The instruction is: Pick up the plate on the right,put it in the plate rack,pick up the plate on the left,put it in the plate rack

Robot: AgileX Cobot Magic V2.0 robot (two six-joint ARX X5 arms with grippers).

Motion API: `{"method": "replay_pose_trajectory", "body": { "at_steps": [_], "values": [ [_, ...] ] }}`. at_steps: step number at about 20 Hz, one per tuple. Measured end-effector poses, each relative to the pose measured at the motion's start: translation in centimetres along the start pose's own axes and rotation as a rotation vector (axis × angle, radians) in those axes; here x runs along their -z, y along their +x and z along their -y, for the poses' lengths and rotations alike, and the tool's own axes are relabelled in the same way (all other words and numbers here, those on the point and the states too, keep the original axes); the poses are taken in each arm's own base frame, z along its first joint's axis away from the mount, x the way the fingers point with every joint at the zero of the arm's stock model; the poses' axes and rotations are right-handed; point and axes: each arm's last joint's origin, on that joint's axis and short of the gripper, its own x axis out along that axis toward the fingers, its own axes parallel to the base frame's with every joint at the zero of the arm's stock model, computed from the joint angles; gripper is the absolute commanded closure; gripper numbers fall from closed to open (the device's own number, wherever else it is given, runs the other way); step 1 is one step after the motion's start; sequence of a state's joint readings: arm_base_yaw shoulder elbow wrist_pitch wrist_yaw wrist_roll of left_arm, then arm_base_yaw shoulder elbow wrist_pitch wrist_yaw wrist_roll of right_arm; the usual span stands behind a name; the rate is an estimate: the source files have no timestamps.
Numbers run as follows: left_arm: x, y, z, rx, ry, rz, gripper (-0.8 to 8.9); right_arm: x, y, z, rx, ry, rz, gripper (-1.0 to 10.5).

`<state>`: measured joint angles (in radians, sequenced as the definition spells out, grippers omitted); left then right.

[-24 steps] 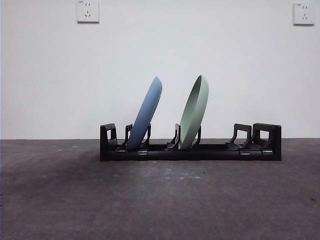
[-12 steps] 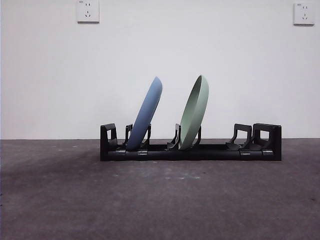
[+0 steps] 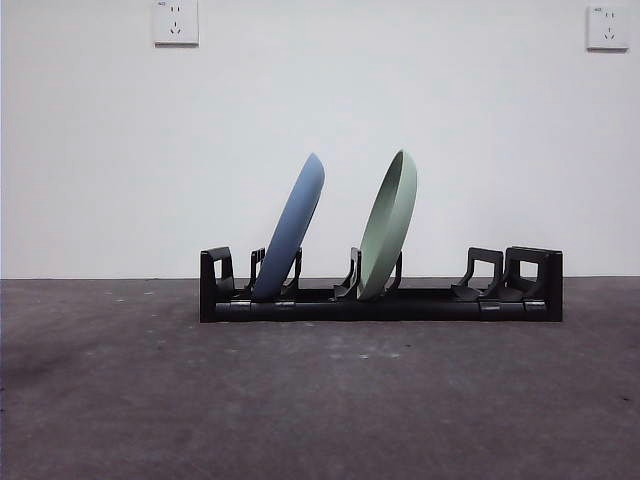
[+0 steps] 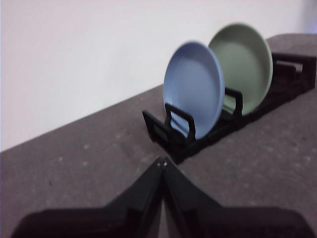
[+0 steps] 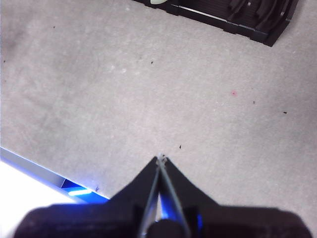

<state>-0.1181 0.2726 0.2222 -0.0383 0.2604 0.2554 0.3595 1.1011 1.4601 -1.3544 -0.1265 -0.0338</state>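
**Both plates racked, arms clear**

The blue plate (image 3: 294, 225) and green plate (image 3: 390, 225) lean in the plate rack (image 3: 380, 300), green at blue's 3 o'clock. Left gripper (image 4: 162, 162) and right gripper (image 5: 160, 158) are closed, empty, well apart from it. Judged done: hold clear. Free slots lie past the green plate.

The plate rack (image 3: 380, 300) is plain black, and it holds a soft blue plate (image 3: 292, 232) and a pale sage-green plate (image 3: 390, 228), each a single flat colour with no pattern. The table (image 3: 320, 400) is a dark grey, mottled with lighter flecks and small specks, and the wall (image 3: 320, 130) behind is plain white with two white sockets (image 3: 176, 22). Both the left hand (image 4: 161, 161) and the right hand (image 5: 160, 158) are black.
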Motion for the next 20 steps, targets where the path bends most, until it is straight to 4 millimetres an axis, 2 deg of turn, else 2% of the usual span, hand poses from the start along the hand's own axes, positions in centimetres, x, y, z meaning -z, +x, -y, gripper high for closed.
{"method": "replay_pose_trajectory", "body": {
  "at_steps": [6, 10, 12, 20],
  "values": [
    [5.4, -0.4, 0.9, -0.124, -0.103, -0.041, 8.17, 0.0, 0.0, 0.0, 0.0, 0.0, 0.0, 9.5],
    [6.1, -0.9, 1.2, -0.114, -0.156, -0.094, 8.17, 0.0, 0.0, 0.0, 0.0, 0.0, -0.001, 9.5],
    [5.8, -0.9, 1.2, -0.118, -0.156, -0.06, 8.17, 0.0, 0.0, 0.0, 0.0, 0.0, -0.002, 9.5],
    [6.2, -0.6, 1.2, -0.111, -0.174, -0.11, 8.17, 0.0, 0.0, 0.0, 0.0, 0.0, -0.002, 9.5]
  ]
}}
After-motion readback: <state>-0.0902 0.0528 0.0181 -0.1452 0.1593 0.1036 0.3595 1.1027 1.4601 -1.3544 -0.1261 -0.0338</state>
